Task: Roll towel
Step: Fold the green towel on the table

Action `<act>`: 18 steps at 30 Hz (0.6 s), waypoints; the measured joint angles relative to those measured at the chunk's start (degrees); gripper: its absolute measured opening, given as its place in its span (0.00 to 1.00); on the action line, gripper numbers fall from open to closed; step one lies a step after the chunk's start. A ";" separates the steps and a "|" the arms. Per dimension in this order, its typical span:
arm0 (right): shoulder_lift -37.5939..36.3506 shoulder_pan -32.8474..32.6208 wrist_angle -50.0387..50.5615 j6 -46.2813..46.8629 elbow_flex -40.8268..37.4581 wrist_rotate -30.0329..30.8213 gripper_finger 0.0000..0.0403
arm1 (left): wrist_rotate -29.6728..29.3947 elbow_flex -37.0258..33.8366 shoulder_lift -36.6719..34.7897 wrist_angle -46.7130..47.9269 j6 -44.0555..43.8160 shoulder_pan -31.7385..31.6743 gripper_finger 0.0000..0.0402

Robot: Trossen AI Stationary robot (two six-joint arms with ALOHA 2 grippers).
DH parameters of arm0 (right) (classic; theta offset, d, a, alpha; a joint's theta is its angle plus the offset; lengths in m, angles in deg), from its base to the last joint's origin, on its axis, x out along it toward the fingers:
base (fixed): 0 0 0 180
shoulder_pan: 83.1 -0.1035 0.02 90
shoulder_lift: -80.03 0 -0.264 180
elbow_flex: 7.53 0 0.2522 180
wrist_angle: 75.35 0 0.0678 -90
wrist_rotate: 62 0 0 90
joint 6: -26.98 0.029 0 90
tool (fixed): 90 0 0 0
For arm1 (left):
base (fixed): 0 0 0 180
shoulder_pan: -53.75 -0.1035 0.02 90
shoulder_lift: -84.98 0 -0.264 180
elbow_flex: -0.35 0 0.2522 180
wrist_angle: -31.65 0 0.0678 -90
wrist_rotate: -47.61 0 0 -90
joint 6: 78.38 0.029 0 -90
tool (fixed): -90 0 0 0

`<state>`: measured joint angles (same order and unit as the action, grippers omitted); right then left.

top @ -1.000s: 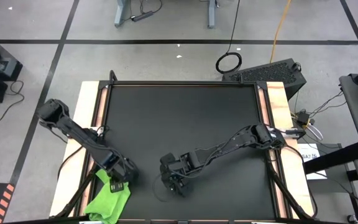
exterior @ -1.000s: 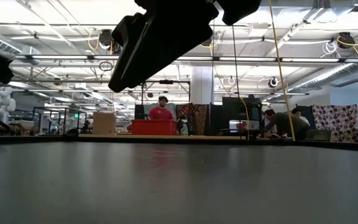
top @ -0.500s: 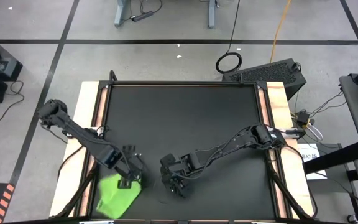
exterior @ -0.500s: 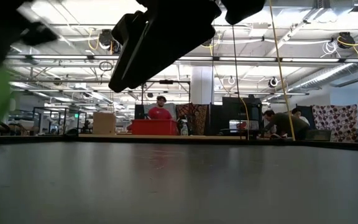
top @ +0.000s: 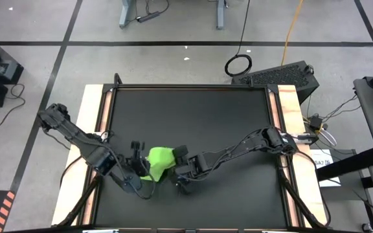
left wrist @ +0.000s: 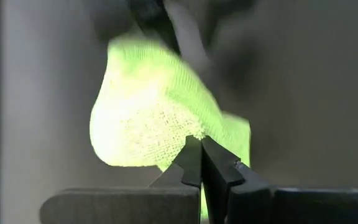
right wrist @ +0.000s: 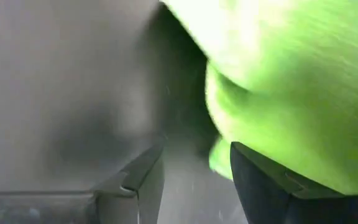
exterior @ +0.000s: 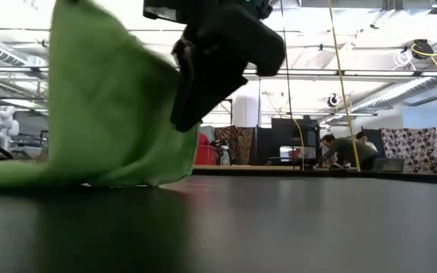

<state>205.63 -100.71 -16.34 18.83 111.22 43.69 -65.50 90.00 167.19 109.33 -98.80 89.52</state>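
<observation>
I am holding the towel (top: 158,162) clenched by one corner in my left tool (left wrist: 196,147), bunched above the counter (top: 238,123). My right tool (right wrist: 191,165), fingers parted, is waiting just beside it, opposite the left.

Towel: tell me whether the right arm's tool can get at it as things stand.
Probably yes. The right tool sits open right beside the towel, with nothing between them on the black table. The left tool is pinched shut on the towel's opposite edge, so that side is taken.
</observation>
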 joint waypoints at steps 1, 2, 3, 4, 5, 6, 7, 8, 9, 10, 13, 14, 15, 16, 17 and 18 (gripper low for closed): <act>-0.27 -0.02 1.11 0.01 -0.02 0.31 0.42 | 1.51 -1.52 0.74 0.04 -1.31 0.00 0.00; -0.44 -0.04 1.38 0.01 -0.04 0.55 0.42 | 3.00 -3.08 1.59 0.04 -2.56 0.13 0.00; -0.63 0.00 1.03 0.00 -0.04 0.59 0.42 | 4.29 -4.83 2.40 -0.28 -3.86 0.40 0.00; -0.91 0.05 0.94 -0.04 0.00 0.61 0.42 | 5.32 -6.51 3.20 -0.95 -4.94 0.75 0.00; -1.24 0.09 1.34 -0.04 0.00 0.61 0.42 | 6.15 -7.97 4.12 -1.57 -6.01 1.13 0.00; -1.40 0.16 1.43 -0.02 0.00 0.58 0.42 | 7.07 -9.53 5.15 -3.14 -6.61 1.47 0.00; -1.53 0.33 1.07 0.01 0.00 0.58 0.42 | 8.19 -11.01 6.32 -4.99 -7.33 1.90 0.00; -1.55 0.46 0.93 0.01 0.02 0.71 0.42 | 9.25 -12.39 7.46 -6.69 -7.72 2.33 0.00; -1.58 0.62 1.21 0.03 0.02 0.76 0.42 | 10.41 -13.54 8.57 -8.60 -7.78 2.68 0.01; -1.59 0.74 1.49 0.28 0.02 0.76 0.42 | 11.31 -14.48 9.69 -11.04 -7.80 2.99 0.02; -1.62 1.02 1.58 1.58 0.02 0.71 0.42 | 12.52 -16.32 13.23 -16.76 -7.87 4.37 0.04; -1.66 1.09 1.52 1.90 0.02 0.67 0.42 | 12.62 -16.53 14.45 -17.56 -8.23 4.72 0.05; -1.66 1.20 1.38 2.19 0.02 0.67 0.42 | 12.65 -16.60 15.56 -18.72 -8.31 5.10 0.05; -1.66 1.39 1.09 2.45 0.02 0.61 0.42 | 12.65 -16.63 16.53 -19.76 -8.78 5.53 0.05; -1.66 1.59 0.67 2.85 0.00 0.46 0.42 | 12.65 -16.63 17.43 -20.07 -9.09 5.86 0.05; -1.66 1.85 -0.07 3.22 0.01 0.45 0.42 | 12.65 -16.67 18.27 -20.14 -9.26 6.20 0.06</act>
<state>203.97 -98.86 -16.41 22.04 111.22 44.14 -52.85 73.33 185.46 89.19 -108.06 95.72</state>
